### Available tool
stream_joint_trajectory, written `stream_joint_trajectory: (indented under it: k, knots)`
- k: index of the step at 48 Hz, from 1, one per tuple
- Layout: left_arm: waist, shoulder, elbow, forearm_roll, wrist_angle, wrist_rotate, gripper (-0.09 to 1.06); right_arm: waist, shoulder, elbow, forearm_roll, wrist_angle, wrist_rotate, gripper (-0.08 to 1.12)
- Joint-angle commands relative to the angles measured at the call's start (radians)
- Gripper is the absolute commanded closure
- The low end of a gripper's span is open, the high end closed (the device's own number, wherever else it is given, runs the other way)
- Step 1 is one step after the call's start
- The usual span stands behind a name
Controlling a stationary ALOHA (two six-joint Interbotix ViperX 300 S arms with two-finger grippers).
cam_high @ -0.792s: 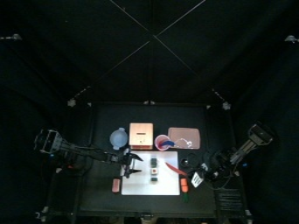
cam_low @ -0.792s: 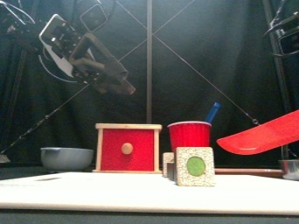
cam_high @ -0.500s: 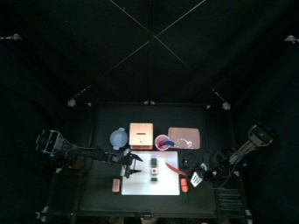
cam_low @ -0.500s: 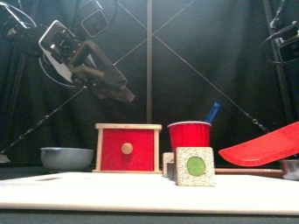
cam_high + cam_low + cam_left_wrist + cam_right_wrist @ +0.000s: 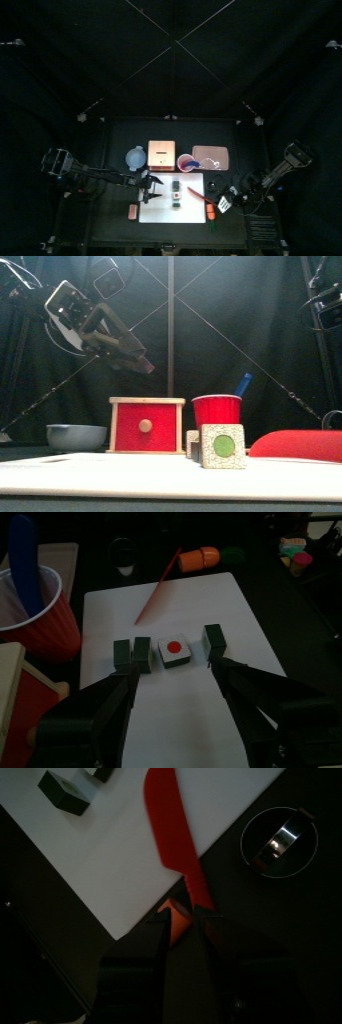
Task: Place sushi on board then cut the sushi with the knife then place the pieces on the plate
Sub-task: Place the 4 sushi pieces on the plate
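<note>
At the far left of the table sits the blue-grey bowl (image 5: 76,436), off the white cutting board (image 5: 147,474). High above that side hangs the left gripper (image 5: 177,672), its jaws spread wide and holding nothing. Its wrist view looks at a slant between them onto the sushi roll (image 5: 173,653). The roll lies on the board in separate pieces, two dark blocks on one side of a pale face with a red dot and one on the other.

Behind the board stands the wooden box (image 5: 147,426) with its red drawer front. Just to its right is the red cup (image 5: 217,411), with the blue knife (image 5: 243,383) upright in it. From the front, one sushi block stands just before the cup.

Right of the sushi, the red knife (image 5: 158,597) lies low across the board, its tip pointing toward the pieces but stopping short of them. The right gripper (image 5: 178,918) has its jaws part open at the knife's red handle, beyond the board's right edge. The pink tray (image 5: 210,157) lies behind the board at the right. The metal cutter (image 5: 277,840) rests on the black table near the right gripper.
</note>
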Motion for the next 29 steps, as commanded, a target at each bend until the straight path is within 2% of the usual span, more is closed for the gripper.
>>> stream_joint_trajectory:
  k: [1,8,16,22,29]
  knots:
    - [0.002,-0.005,-0.012,-0.002,-0.011,-0.002,0.04,0.005,-0.026,-0.018,-0.012,0.014,-0.002,0.38]
    - [0.011,-0.006,-0.011,-0.009,-0.012,-0.002,0.04,-0.021,-0.031,-0.032,-0.092,0.017,-0.002,0.38]
    - [0.025,-0.009,0.018,-0.029,-0.014,-0.002,0.05,-0.118,0.006,-0.084,-0.314,0.002,-0.003,0.38]
    - [0.037,-0.021,0.049,-0.049,-0.014,-0.002,0.05,-0.218,0.075,-0.118,-0.489,-0.058,-0.003,0.38]
    - [0.038,-0.028,0.071,-0.071,-0.015,-0.002,0.05,-0.324,0.186,-0.163,-0.594,-0.15,-0.052,0.36]
